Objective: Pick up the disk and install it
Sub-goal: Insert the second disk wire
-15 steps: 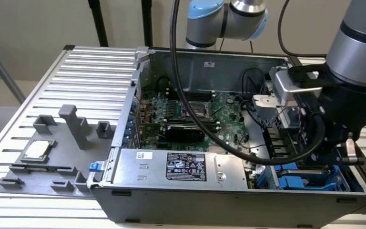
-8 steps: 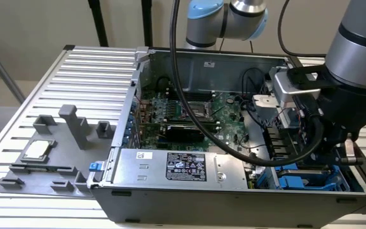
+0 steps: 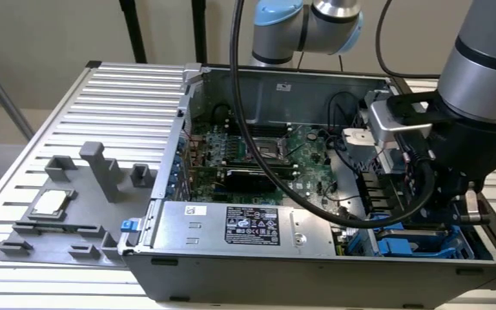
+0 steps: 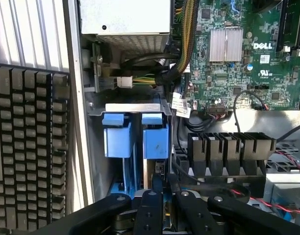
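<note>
My gripper (image 3: 453, 216) is lowered into the drive bay at the front corner of the open computer case (image 3: 317, 271), on the exterior view's right. In the wrist view its black fingers (image 4: 149, 198) stand close together around a thin part seen edge-on. That part is the disk (image 4: 155, 142), standing on edge, its bright blue carrier end in the bay's metal cage. A second blue carrier (image 4: 115, 142) sits in the slot beside it. The gripper (image 4: 164, 196) looks shut on the disk. Blue carrier plastic (image 3: 403, 248) shows in the bay below the gripper.
The grey power supply box (image 3: 248, 226) with a black label lies along the case front. The green motherboard (image 3: 257, 148) and black cables (image 3: 270, 168) lie behind it. A grey fixture (image 3: 67, 226) on the slatted table holds a small silver chip (image 3: 50, 203). A black keyboard (image 4: 27, 147) lies outside the case wall.
</note>
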Action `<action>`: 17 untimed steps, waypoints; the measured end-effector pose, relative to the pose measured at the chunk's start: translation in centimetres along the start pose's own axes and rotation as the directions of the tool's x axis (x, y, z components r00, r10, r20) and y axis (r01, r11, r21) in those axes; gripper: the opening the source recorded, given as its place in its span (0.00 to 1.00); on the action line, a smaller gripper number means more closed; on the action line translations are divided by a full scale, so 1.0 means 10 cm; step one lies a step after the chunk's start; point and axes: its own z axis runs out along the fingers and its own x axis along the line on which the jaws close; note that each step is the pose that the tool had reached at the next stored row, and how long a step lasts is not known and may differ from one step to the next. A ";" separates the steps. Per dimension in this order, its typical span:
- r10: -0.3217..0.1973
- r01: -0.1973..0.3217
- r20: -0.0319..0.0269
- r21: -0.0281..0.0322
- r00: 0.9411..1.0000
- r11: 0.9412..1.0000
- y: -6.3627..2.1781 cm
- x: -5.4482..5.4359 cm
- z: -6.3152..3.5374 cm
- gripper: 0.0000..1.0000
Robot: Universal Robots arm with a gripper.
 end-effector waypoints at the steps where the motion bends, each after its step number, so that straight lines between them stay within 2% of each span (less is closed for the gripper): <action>1: 0.000 0.000 0.000 0.000 1.000 1.000 0.001 0.00 0.003 0.00; 12: -0.001 0.001 0.004 0.002 1.000 1.000 0.008 0.00 0.012 0.00; 17: -0.001 0.001 0.003 0.001 1.000 1.000 0.006 -0.01 -0.003 0.00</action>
